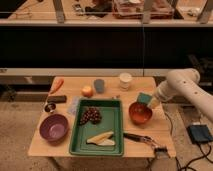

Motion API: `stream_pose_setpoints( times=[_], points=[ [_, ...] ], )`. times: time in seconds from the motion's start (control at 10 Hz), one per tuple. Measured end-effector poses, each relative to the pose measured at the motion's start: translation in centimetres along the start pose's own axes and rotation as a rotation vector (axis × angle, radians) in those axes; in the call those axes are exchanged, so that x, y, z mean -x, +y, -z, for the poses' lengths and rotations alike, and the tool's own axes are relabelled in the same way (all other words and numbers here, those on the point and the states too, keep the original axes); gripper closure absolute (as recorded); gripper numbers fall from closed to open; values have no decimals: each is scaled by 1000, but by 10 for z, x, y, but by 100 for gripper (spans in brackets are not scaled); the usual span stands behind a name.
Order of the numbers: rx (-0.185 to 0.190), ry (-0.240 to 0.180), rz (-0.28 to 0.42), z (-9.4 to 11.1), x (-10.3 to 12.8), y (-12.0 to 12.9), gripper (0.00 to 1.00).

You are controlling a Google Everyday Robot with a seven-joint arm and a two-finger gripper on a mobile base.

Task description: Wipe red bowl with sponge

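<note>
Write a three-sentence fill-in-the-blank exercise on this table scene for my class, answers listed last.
1. The gripper, shut on the sponge, is at the far rim of the red bowl, which sits ___ of the green tray in the camera view.
2. The purple bowl sits on the tray's ___ side.
3. The dark fruit in the tray is a bunch of ___.
Missing words: right; left; grapes.

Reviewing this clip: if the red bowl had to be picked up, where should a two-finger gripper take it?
Probably its rim on the side away from the green tray, which crowds the other side: the red bowl stands upright and open, so one finger can go inside the wall, one outside, coming down from above. The gripper hangs over that same rim, shut on the sponge.
</note>
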Motion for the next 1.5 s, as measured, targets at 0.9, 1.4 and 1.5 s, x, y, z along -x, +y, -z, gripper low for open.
stream_pose_setpoints(
  times=[0.9, 1.4, 1.5],
  points=[
    [32, 1, -8, -27, 7, 12, 100],
    [60, -3, 24, -38, 23, 17, 100],
    [69, -5, 36, -39, 26, 21, 100]
  ],
)
